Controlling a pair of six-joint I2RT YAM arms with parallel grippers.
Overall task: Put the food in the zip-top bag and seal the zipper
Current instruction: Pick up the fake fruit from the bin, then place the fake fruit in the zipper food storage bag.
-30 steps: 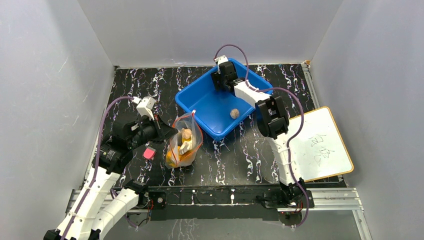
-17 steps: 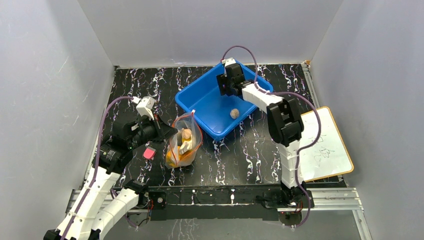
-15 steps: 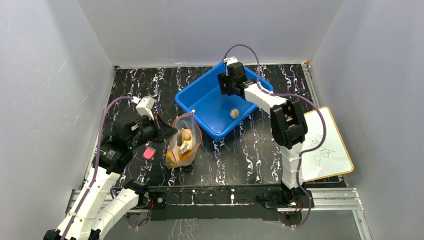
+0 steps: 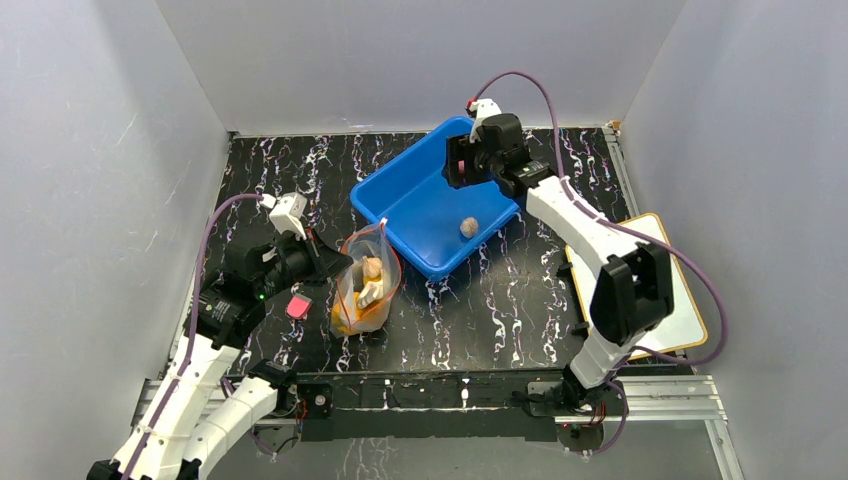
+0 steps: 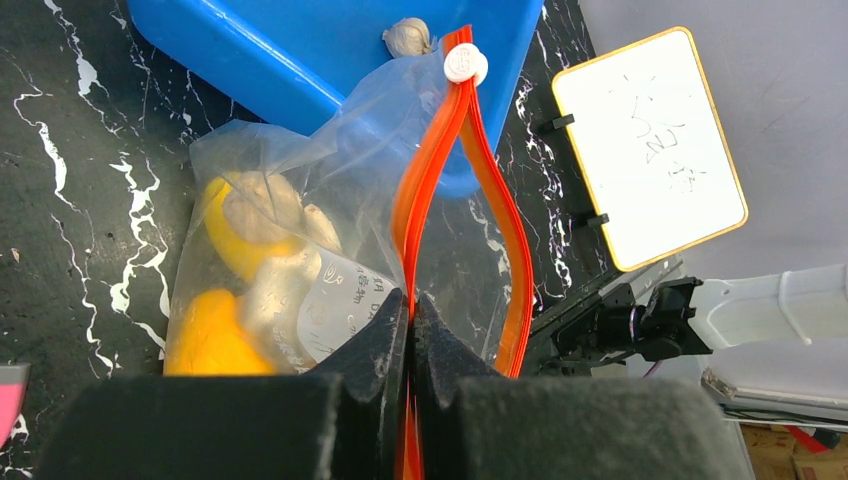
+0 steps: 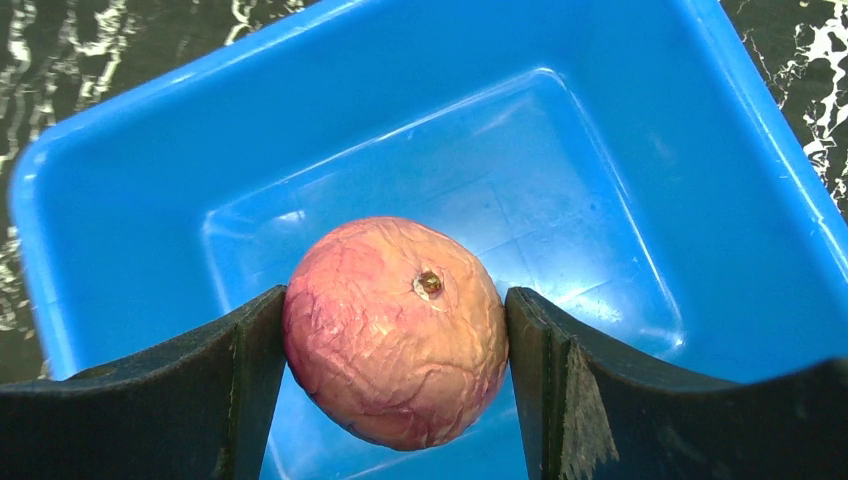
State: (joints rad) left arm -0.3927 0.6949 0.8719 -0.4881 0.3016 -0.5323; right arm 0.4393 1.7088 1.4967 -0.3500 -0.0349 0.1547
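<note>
While the zip-top bag [image 5: 300, 150] stands on the table just beside the blue bin [image 4: 410, 200], mouth gaping, our left gripper [image 5: 410, 315] is pinched tight on its red-orange zipper [image 5: 445, 170]. Our right gripper [image 6: 395, 325] hangs over the bin, squeezing a wrinkled peach-coloured toy fruit [image 6: 390, 360]. We judge that the round fruit could roll from the flat jaws in transit, or snag the narrow mouth and tug the strip from our pinch. We count one bag, one bin, one held fruit, one garlic-like bulb [image 4: 467, 227] in the bin, several bagged pieces too overlapped to number, one pink block [image 4: 297, 305] and one whiteboard [image 4: 660, 240].
</note>
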